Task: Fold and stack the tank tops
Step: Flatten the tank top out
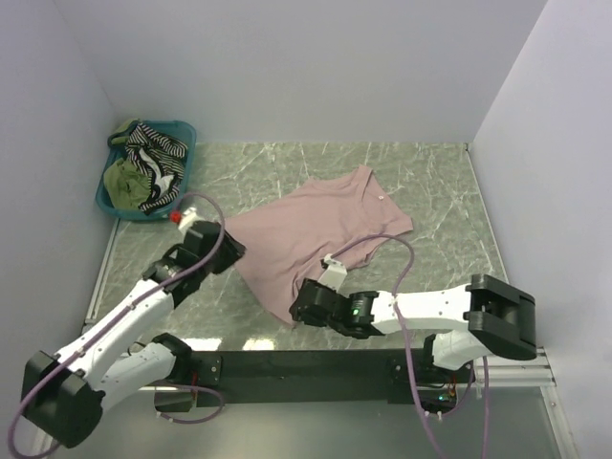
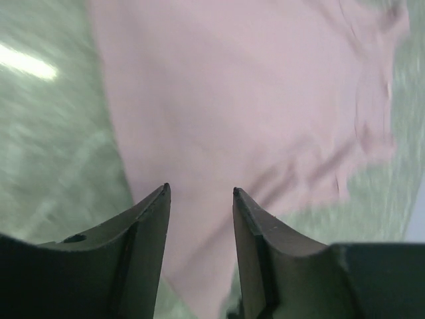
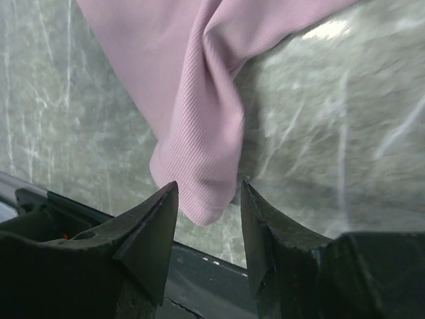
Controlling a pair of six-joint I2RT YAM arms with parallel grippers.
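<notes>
Nearest the bases, the right gripper (image 3: pixel 209 188) sits low at about 6 o'clock of the pink tank top (image 1: pixel 316 234), its fingers (image 3: pixel 154 229) spread with the near hem corner, doubled over on itself, lying in the gap; the cloth seems to rest on the marble table (image 1: pixel 435 186) and not in a pinch, though whether a pad touches it I cannot tell; a little farther, at 9 o'clock of the top, the left gripper (image 2: pixel 199 191) hovers over the left corner, fingers (image 2: pixel 147 229) likewise spread, with only flat pink cloth showing between and beyond them and nothing clamped; the top itself lies spread at an angle across the middle of the table, neckline toward 1 o'clock, hem toward 7; farthest, at 10 o'clock in the back corner, the teal basket (image 1: pixel 129 214) holds the striped top (image 1: pixel 158 148) and the olive top (image 1: pixel 124 180), heaped.

By my reading the step in hand is the first fold of the pink top, both arms set at its hem; the next move calls for each gripper to close on its own corner, taking one layer cleanly on the left and the doubled corner on the right, then lifting together so the cloth folds evenly.
</notes>
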